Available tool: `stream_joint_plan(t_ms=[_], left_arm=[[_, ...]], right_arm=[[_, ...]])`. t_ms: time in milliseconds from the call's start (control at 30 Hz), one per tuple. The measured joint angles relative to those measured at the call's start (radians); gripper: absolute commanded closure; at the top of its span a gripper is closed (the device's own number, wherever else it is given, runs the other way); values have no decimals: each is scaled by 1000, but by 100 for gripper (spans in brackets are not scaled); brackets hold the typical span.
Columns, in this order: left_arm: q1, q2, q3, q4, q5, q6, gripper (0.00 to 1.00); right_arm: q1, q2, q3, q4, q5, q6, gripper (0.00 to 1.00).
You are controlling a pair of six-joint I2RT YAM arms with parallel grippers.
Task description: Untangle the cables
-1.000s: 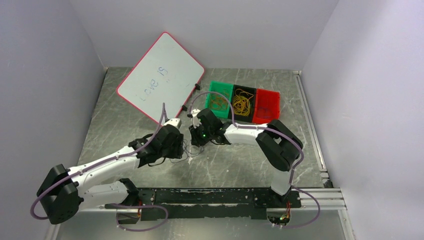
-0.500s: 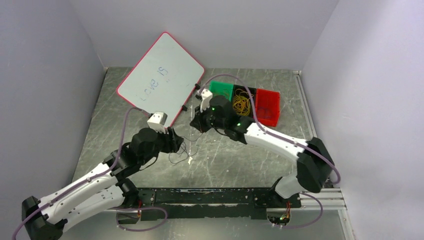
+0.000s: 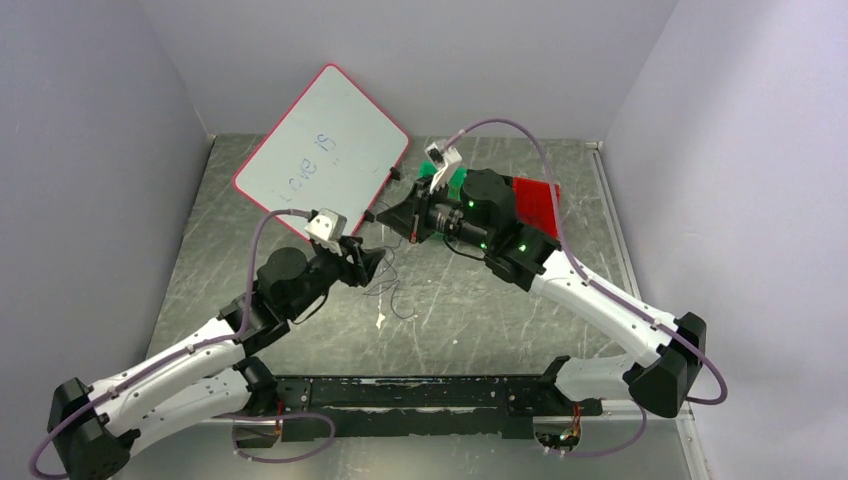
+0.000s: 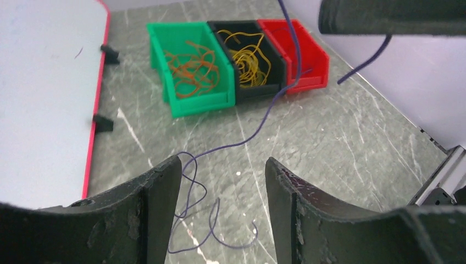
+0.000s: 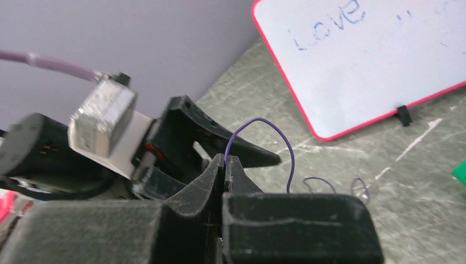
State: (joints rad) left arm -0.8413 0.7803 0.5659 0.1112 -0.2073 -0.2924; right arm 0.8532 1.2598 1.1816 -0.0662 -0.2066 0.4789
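Observation:
A thin purple cable point(image 4: 242, 143) runs from loose curls on the table up to my right gripper point(image 5: 226, 160), which is shut on its end and holds it raised in front of the bins. The curls point(image 3: 395, 295) lie on the table under my left gripper point(image 4: 222, 165), which is open and empty above them. One loop passes behind its left finger point(image 4: 159, 192). Orange cables point(image 4: 192, 69) lie in the green bin point(image 4: 200, 103) and yellow cables point(image 4: 247, 55) in the black bin point(image 4: 258, 91). I see no red or black loops.
A red bin point(image 4: 310, 55) stands to the right of the black one. A pink-rimmed whiteboard point(image 3: 320, 150) leans at the back left on black feet point(image 4: 103, 124). Grey walls close in both sides. A rail point(image 3: 625, 270) runs along the right table edge.
Both grippers have risen from the tangle on the table. My right gripper moved up and back towards the bins, drawing the purple cable out. My left gripper moved up.

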Motion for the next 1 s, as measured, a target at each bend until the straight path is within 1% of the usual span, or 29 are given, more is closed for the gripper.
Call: stream_joint_plan(t_ms=[133, 333, 533, 800, 1000], left_arm=[[0, 37, 0, 87, 73, 65, 35], [0, 82, 33, 158, 164, 132, 34], [0, 139, 55, 226, 200, 160, 35], [9, 216, 40, 332, 193, 154, 47], [22, 279, -48, 402, 202, 105, 54]], right_arm=[[0, -2, 50, -11, -13, 50, 100], [0, -2, 102, -14, -38, 90, 100], [0, -1, 112, -14, -74, 129, 100], [1, -24, 127, -15, -81, 164, 100], [1, -94, 135, -7, -74, 172, 100]])
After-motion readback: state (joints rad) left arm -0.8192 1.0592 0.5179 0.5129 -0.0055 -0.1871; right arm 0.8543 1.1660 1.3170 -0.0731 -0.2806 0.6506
